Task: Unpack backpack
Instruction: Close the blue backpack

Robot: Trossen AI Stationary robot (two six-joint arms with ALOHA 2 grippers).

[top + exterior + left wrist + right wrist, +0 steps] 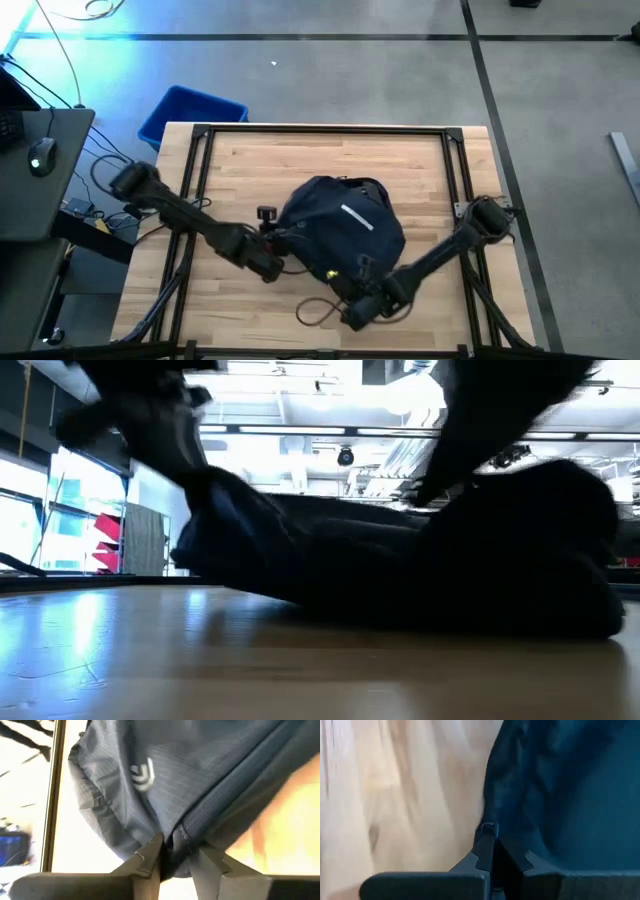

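The left end effector (177,857) stands at the backpack's (340,235) left edge, its fingers slightly parted with a fold of navy fabric and a seam lying between them. Whether they pinch that fold or have just let it slacken, I cannot tell. The right end effector (506,857) is at the bag's near edge, closed on a bit of dark fabric by a small zipper pull or loop.

The bag lies slumped at the middle of the counter (250,160), a dark cable loop (318,312) of the right arm hanging toward the near edge.

The main risk, as I judge it, is the left hold. If the cloth slides out from between those parted fingers, the right arm would be pulling alone, and the whole bag would probably drag across the counter instead of opening. A pull on loose fabric rather than the zipper tab would do the same, bunching the cloth. The right arm's cable loop lies close to the bag and could snag it.

Much is hidden. The bag's opening and anything inside are not visible in any view. The low view shows the bag only as a dark mass. From above, the fingertips of both end effectors are lost against the dark fabric, so their contact points rest on the wrist views alone.
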